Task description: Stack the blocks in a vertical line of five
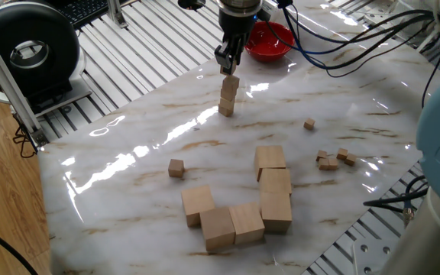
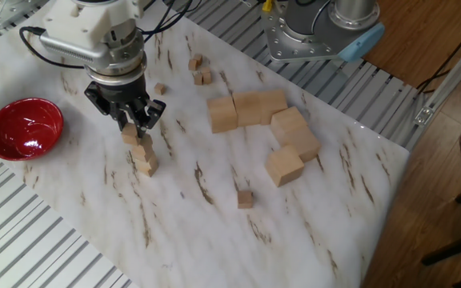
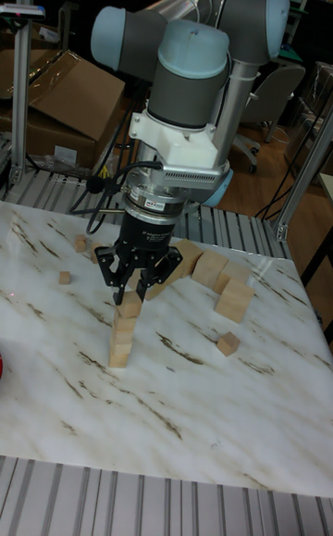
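A slightly leaning stack of small light-wood blocks (image 1: pixel 227 95) (image 2: pixel 139 150) (image 3: pixel 122 332) stands at the far side of the marble table. My gripper (image 1: pixel 228 67) (image 2: pixel 135 126) (image 3: pixel 131 299) hangs directly over it, closed on a small block. Its fingers hold the block just above the stack. One more small block (image 1: pixel 176 168) (image 2: pixel 245 198) (image 3: pixel 227 343) lies alone on the table, well away from the stack.
Several large wooden cubes (image 1: pixel 243 202) (image 2: pixel 270 128) (image 3: pixel 217 272) are clustered near the table's edge. Tiny cubes (image 1: pixel 331 159) (image 2: pixel 199 70) lie scattered, with one apart (image 1: pixel 309 124). A red bowl (image 1: pixel 268 40) (image 2: pixel 22 128) sits just beyond the stack.
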Motion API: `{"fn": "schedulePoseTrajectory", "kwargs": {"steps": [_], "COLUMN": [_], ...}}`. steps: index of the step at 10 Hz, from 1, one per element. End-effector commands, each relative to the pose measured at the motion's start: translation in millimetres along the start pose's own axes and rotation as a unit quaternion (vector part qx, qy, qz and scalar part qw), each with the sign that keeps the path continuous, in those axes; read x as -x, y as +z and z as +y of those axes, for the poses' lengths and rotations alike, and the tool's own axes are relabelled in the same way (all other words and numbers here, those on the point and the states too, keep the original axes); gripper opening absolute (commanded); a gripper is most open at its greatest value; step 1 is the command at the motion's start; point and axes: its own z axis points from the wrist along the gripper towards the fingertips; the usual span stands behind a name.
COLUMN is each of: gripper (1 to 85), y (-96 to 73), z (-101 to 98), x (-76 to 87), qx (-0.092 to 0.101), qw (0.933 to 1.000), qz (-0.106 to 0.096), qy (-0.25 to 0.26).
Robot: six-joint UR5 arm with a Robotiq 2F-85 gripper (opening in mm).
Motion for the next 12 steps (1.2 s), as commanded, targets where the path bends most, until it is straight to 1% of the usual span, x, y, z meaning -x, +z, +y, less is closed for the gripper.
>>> {"fn": "schedulePoseTrajectory", "kwargs": {"steps": [1,5,9,10,11,12], "gripper": [27.0,26.0,25.0,25.0,25.0,25.0], "y": [1.9,6.1,7.7,8.5,8.8,8.7], "z": [3.7,6.3,4.9,5.0,7.5,5.9], "x": [0.3,3.9,0.4,-1.9,-2.6,-3.7], "qx": [0.007,0.008,0.009,0.012,0.018,0.016], "qw": [1.0000,0.9999,0.9999,0.9998,0.9997,0.9997], "qz": [-0.005,-0.013,-0.014,-0.015,-0.017,-0.016], "qy": [0.002,0.003,0.000,0.002,0.007,0.006]}}
